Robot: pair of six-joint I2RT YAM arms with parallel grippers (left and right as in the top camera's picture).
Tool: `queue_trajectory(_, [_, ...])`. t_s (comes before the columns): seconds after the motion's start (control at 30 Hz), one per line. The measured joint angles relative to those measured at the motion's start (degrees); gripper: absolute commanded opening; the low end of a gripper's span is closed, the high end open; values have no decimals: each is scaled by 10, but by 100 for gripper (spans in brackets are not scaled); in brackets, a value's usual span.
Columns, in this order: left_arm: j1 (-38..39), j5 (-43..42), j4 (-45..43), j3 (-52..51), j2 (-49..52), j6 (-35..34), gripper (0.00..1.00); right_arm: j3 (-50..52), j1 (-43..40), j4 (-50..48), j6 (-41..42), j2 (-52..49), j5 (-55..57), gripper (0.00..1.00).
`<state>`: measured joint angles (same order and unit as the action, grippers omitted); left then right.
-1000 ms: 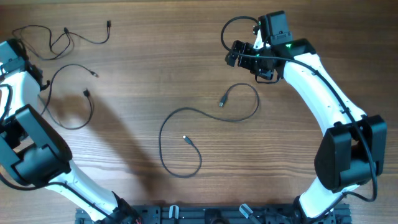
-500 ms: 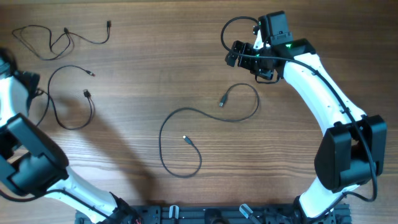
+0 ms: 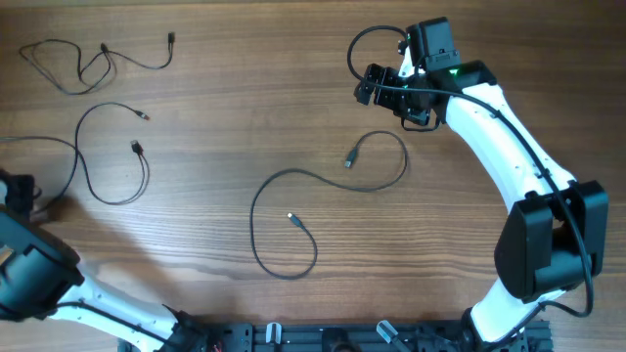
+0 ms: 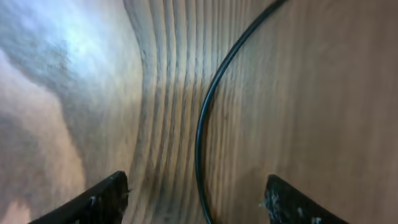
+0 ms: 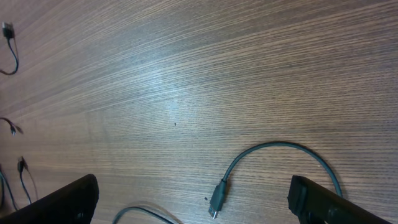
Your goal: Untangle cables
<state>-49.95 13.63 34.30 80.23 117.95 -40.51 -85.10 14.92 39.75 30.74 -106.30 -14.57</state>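
Three thin black cables lie apart on the wooden table: one at the top left (image 3: 93, 61), a loop at the left (image 3: 110, 166), and a long one in the middle (image 3: 323, 186). My left gripper (image 3: 18, 191) is at the table's left edge. In the left wrist view it (image 4: 196, 200) is open, and a black cord (image 4: 204, 118) runs on the wood between its fingers, touching neither. My right gripper (image 3: 377, 90) hovers at the upper right. In the right wrist view it (image 5: 199, 205) is open above the middle cable's plug (image 5: 217, 198).
The arms' bases and a black rail (image 3: 323, 337) sit along the front edge. A thin dark line (image 3: 39, 140) runs in from the left edge beside the loop; I cannot tell whether it is a cable or the arm's own wiring.
My left arm has drawn back from the upper left down along the left edge, and its jaws have gone from shut to open. The right arm and the other cables have not moved, but the cable at the left has.
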Motion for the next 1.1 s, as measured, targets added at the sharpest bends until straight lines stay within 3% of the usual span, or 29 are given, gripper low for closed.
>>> queue_trajectory(0.07, [0, 6, 2, 0, 21, 6, 63, 0, 0, 0, 0, 0, 0, 100])
queue_trajectory(0.1, [1, 10, 2, 0, 22, 8, 53, 0, 0, 0, 0, 0, 0, 100])
queue_trajectory(0.2, [1, 17, -9, 0, 23, 13, 9, 0, 0, 0, 0, 0, 0, 100])
queue_trajectory(0.23, [1, 19, -16, 0, 24, 18, 4, 0, 0, 0, 0, 0, 0, 100])
queue_trajectory(0.37, [1, 19, -39, 0, 26, 42, 4, 0, 0, 0, 0, 0, 0, 100])
queue_trajectory(0.6, [2, -77, -105, 0, 33, 45, 4, 0, 0, 0, 0, 0, 0, 100])
queue_trajectory(0.87, [5, -71, -94, 37, 37, 47, 4, 0, 0, 0, 0, 0, 0, 100])
queue_trajectory(0.9, [5, -70, -86, 52, 37, 49, 10, 0, 0, 0, 0, 0, 0, 100])
queue_trajectory(0.97, [10, -68, -81, 75, 37, 70, 66, 0, 0, 0, 0, 0, 0, 100])
queue_trajectory(1.0, [14, -66, -78, 81, 37, 84, 100, 0, 0, 0, 0, 0, 0, 100])
queue_trajectory(1.1, [35, -66, -59, 84, 37, 112, 100, 0, 0, 0, 0, 0, 0, 100])
